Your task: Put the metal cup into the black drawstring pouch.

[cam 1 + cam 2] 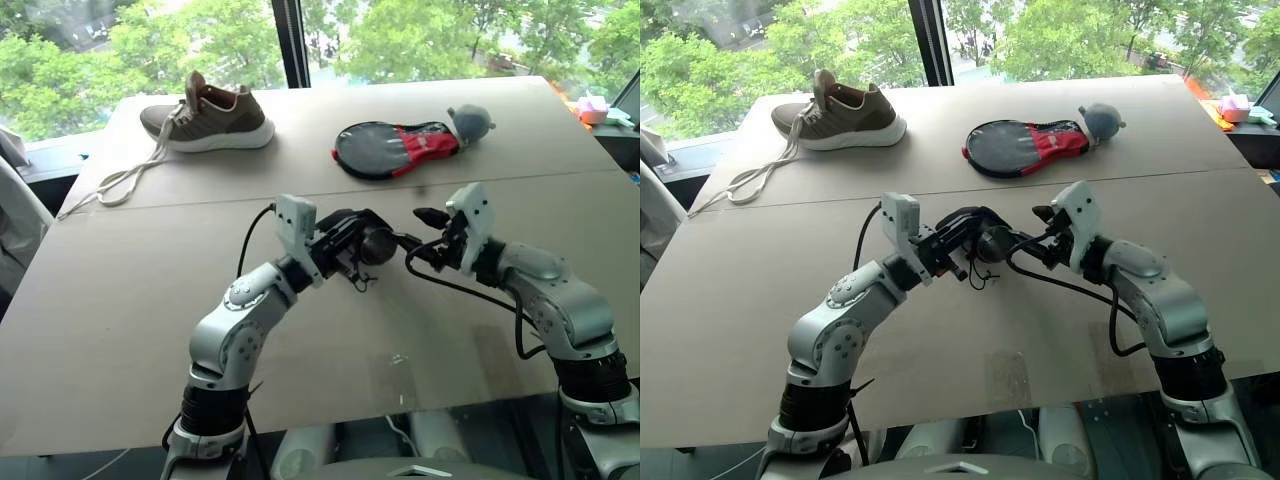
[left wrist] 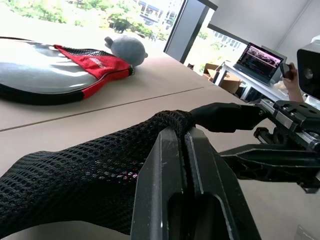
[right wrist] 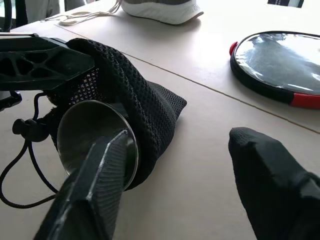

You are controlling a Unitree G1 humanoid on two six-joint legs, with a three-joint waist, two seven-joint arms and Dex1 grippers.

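Left gripper [image 2: 186,165] is clamped on the mesh rim of the black drawstring pouch [image 3: 132,95]; the smooth, round metal cup [image 3: 95,142] sits in its mouth. Right gripper [image 3: 185,175] has fingers apart, one at the cup's open rim. Matte beige table [image 1: 120,320] below, windows with trees beyond.

A brown sneaker [image 1: 212,116] with a white sole stood at the far left of the pale surface [image 1: 110,300], its long off-white laces [image 1: 128,178] trailing loose toward the near edge. To its right, well apart, lay a grey-and-red paddle-shaped case [image 1: 393,148], with a small grey plush toy [image 1: 470,123] touching its narrow red end. Beyond the surface, a window with a dark frame post [image 1: 290,42] looked out on green trees, while an open laptop [image 2: 260,58] sat on a desk off to the side.
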